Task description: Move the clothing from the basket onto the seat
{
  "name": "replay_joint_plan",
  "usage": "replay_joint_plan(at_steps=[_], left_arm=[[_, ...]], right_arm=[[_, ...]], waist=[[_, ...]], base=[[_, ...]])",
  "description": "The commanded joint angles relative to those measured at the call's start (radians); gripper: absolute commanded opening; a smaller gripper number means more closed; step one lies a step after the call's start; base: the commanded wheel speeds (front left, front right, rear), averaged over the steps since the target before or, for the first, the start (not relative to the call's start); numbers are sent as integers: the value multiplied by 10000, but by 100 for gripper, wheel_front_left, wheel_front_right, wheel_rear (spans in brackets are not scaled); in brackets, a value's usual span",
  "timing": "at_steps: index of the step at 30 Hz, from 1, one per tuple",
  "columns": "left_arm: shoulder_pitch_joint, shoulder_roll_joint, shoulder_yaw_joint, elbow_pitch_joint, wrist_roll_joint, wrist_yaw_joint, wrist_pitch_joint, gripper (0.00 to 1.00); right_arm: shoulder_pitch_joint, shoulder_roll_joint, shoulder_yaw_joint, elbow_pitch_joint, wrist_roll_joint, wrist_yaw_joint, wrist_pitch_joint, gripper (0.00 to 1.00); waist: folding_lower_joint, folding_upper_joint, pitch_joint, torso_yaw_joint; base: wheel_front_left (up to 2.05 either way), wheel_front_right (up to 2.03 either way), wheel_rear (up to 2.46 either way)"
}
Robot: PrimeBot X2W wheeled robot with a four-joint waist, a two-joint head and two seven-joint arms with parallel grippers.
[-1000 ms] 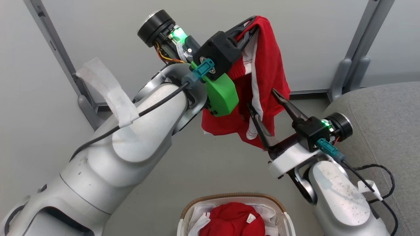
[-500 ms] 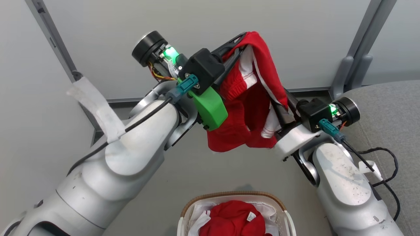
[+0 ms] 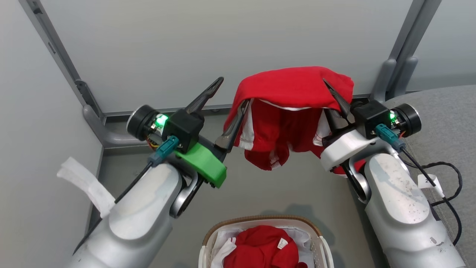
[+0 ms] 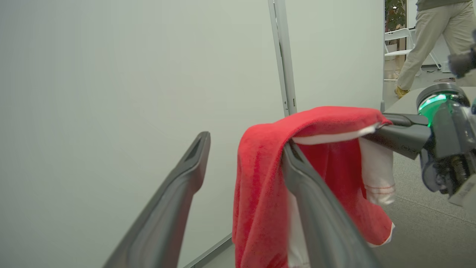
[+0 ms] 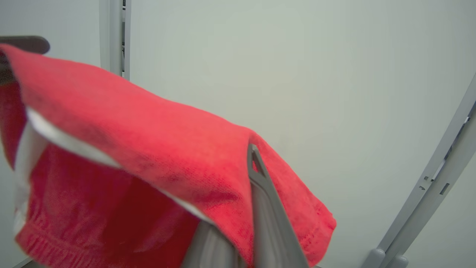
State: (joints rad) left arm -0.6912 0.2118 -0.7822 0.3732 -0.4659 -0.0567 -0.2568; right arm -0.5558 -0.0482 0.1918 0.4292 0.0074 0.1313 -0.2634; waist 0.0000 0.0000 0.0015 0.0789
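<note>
Apparently the right gripper [image 3: 328,85] pinches the clothing [image 3: 290,85]; the left gripper [image 3: 233,91] stands wide.

Lab bay, partition panels [image 3: 223,44], metal posts [image 3: 412,37]

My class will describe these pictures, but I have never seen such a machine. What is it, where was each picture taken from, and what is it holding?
It is a robot with two arms, each ending in a gripper with two long dark fingers. The picture showing both arms comes from a camera on its head, looking down; the other two come from cameras on its wrists, looking along the fingers. On the floor stands a laundry basket with red clothing inside; a grey seat is at the right. The right gripper is shut on a red garment with white trim. The left gripper is open, and the garment's other end drapes over one of its fingers.
</note>
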Motion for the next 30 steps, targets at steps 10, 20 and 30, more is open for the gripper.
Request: replay_joint_plan(at_steps=[10,20,30], left_arm=[[2901,-421,1620,-630,645,-112,-88,100],[4197,-993,2503,-461,1376,-506,-89,100],[4702,-1376,2856,-372,1794,-687,-90,100]], right_arm=[[-206,-39,-807,-14,-242,-10,-21,0],[188,-39,-1177,-47,-285,-10,-21,0],[300,-42,-1172,25,-271,-10,-21,0]], waist=[[0,0,63,-88],[0,0,62,-155],[0,0,131,-826]], base=[[0,0,0],[0,0,0],[0,0,0]])
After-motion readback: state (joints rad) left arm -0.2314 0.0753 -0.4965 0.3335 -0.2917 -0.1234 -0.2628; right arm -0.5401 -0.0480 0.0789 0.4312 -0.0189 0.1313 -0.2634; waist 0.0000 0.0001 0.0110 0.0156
